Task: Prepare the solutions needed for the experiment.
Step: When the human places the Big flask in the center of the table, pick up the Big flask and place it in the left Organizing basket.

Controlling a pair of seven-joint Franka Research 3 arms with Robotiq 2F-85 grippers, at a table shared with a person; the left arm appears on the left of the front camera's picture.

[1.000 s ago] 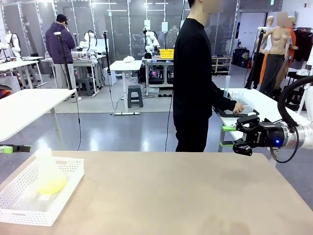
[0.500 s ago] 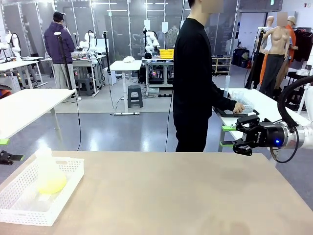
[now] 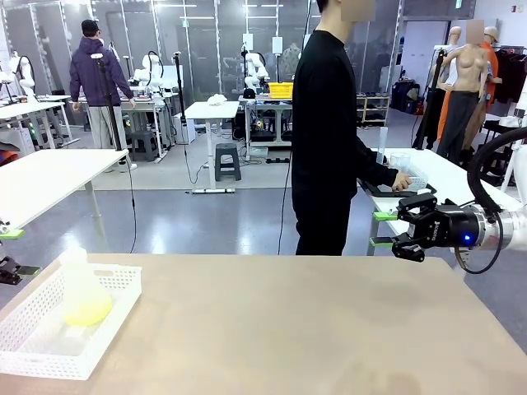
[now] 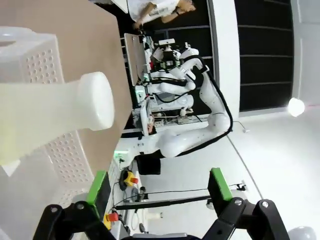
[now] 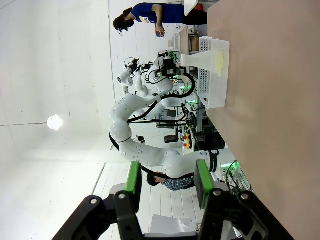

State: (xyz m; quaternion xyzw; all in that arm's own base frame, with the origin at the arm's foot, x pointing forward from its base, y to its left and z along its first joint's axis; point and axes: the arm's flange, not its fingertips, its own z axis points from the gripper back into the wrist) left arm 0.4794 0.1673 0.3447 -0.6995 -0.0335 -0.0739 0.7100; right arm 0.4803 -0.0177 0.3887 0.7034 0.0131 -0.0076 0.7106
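Left gripper (image 4: 157, 185) jaws wide apart, empty; flask (image 4: 50, 117) with the solutions (image 3: 86, 309) sits just ahead of its fingers in the white basket (image 3: 33, 350). Right gripper (image 3: 385, 229) jaws partly apart, empty, well away from the flask across the table (image 3: 288, 329).

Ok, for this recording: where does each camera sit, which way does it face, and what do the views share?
Front: between the arms, facing across the table at the person; right end effector enters from the right.
Left wrist: on the left arm, rolled sideways, left end effector open toward the flask.
Right wrist: on the right arm, rolled sideways, looking along the table at the basket.
All three share flask and basket.
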